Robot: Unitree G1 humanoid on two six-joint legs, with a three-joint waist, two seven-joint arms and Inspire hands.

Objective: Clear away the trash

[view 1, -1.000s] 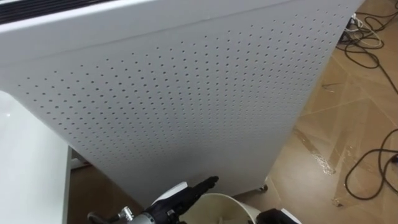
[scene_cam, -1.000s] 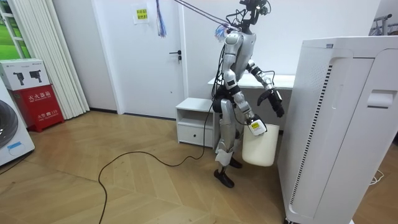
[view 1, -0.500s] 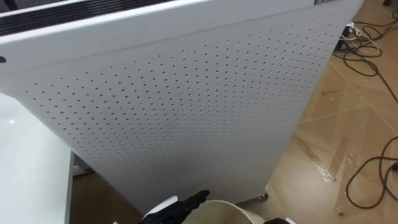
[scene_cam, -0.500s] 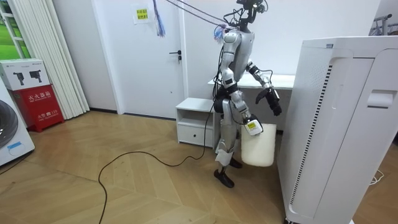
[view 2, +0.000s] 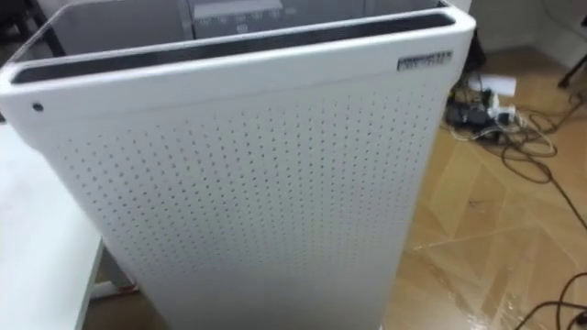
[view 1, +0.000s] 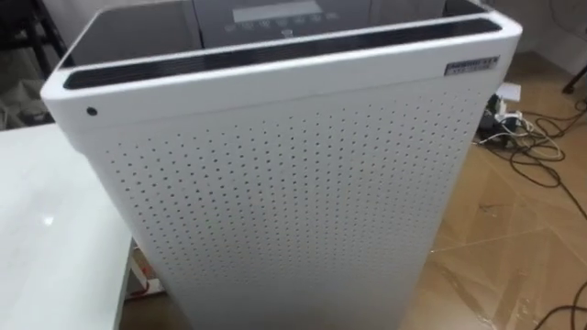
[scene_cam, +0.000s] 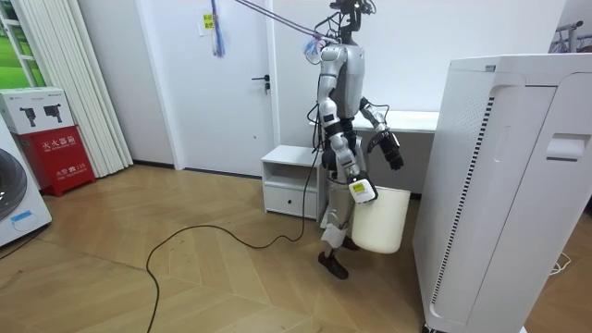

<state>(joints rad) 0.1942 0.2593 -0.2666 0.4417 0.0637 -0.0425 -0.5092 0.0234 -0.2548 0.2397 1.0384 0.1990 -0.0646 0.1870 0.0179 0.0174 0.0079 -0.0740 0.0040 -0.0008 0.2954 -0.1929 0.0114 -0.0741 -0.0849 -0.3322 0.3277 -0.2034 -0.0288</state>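
Observation:
In the room view I stand between a low white cabinet and a tall white appliance, facing the appliance. A white bin hangs off the floor beside my legs, held at its rim by my right hand, which is curled on it. My left hand is raised at waist height in front of me, dark, its fingers looking straight, with nothing in it. I can make out no garbage.
The tall white perforated appliance stands close in front of me. A white table is at my left. Cables lie on the wooden floor to the right. The low white cabinet stands behind me.
My head view has lifted, so the appliance's top now shows and the hand and bin have dropped out at the bottom. In the room view I have shifted slightly away from the appliance with the bin.

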